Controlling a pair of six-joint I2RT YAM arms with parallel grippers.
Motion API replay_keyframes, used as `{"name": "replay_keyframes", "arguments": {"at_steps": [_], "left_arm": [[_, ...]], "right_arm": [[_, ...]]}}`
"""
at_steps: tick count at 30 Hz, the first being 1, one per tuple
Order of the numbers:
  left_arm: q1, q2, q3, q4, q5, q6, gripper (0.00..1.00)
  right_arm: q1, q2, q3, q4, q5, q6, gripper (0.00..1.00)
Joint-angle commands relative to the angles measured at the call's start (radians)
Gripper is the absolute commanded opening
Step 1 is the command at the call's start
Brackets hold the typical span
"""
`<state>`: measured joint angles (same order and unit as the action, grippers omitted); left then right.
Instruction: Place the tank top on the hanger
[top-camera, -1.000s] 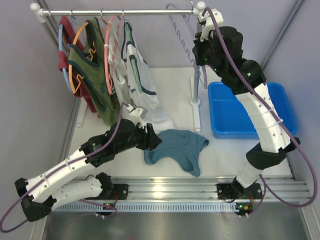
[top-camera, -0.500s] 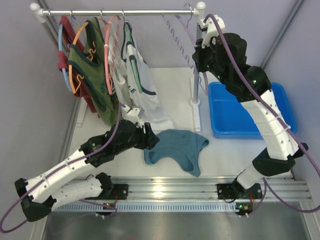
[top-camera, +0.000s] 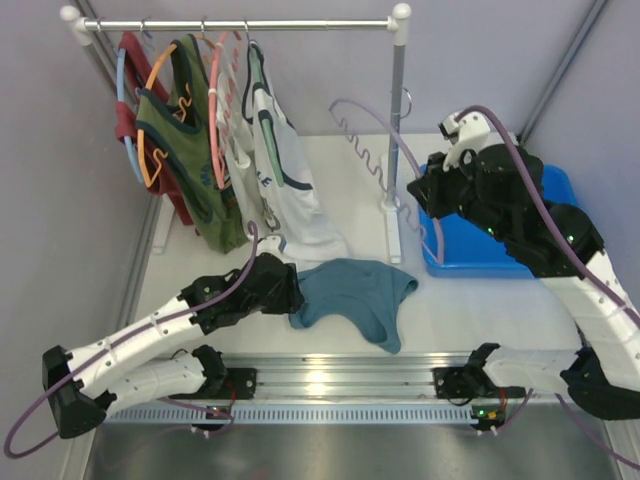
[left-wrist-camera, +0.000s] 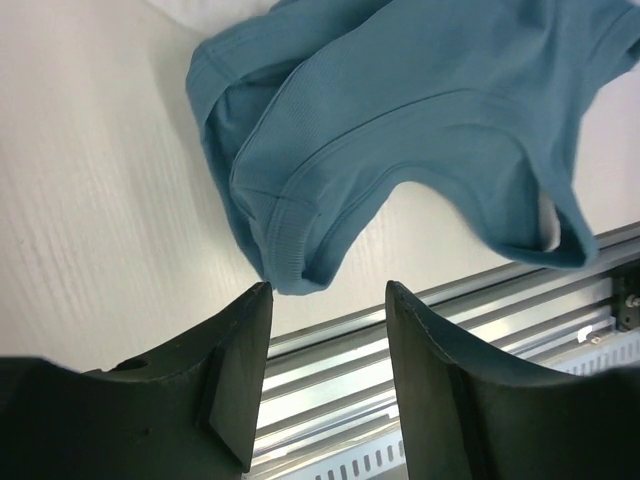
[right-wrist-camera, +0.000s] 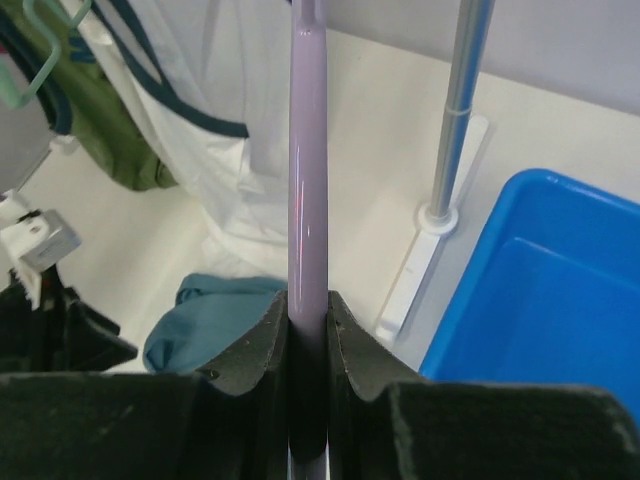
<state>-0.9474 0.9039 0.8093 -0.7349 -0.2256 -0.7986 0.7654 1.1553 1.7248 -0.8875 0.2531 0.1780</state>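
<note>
Top external view: I reached over the white table (top-camera: 350, 215) with both arms, the clothes rail (top-camera: 240, 24) running along its far side.
Left pincer (top-camera: 295, 295): released and empty, held low over the table at the left edge of the tank top (top-camera: 355, 288). In the left wrist view my two dark fingers (left-wrist-camera: 240, 370) were about half open, with a hemmed corner of the teal cloth lying just off their tips. Whether either finger touched it, I could not tell.
Right pincer (right-wrist-camera: 307, 312): clenched on the hanger (right-wrist-camera: 307, 150), pads pressed to both sides of its lavender bar. From above, it hung over the far-left corner of the blue bin (top-camera: 560, 188).
Tank top: crumpled flat on the table, near of the rack's upright post (top-camera: 397, 120) and just beside the hem of the white top (top-camera: 285, 170).
Hanger: off the rail and held in the air, its curve and wavy edge reaching left from my grip across the post, well apart from the teal cloth.
Rail: the olive patterned top (top-camera: 185, 150) and the white top hung at its left end.
</note>
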Motion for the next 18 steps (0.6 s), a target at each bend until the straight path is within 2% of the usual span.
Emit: {"name": "replay_keyframes", "arguments": {"at_steps": [1,8,15,18], "left_arm": [[-0.007,0.027,-0.044,-0.021,-0.003,-0.070,0.54],[-0.045,0.107,-0.071,-0.003,-0.044,-0.108,0.48],[-0.091,0.181,-0.067,0.017,-0.122,-0.131,0.45],[-0.096,0.193,-0.062,0.022,-0.141,-0.128,0.43]], "right_arm": [[0.020,-0.117,-0.077,-0.004,-0.075,0.084,0.00],[0.026,-0.304,-0.286,-0.099,-0.208,0.195,0.00],[0.029,-0.379,-0.327,-0.221,-0.253,0.219,0.00],[0.029,-0.397,-0.337,-0.251,-0.319,0.233,0.00]]}}
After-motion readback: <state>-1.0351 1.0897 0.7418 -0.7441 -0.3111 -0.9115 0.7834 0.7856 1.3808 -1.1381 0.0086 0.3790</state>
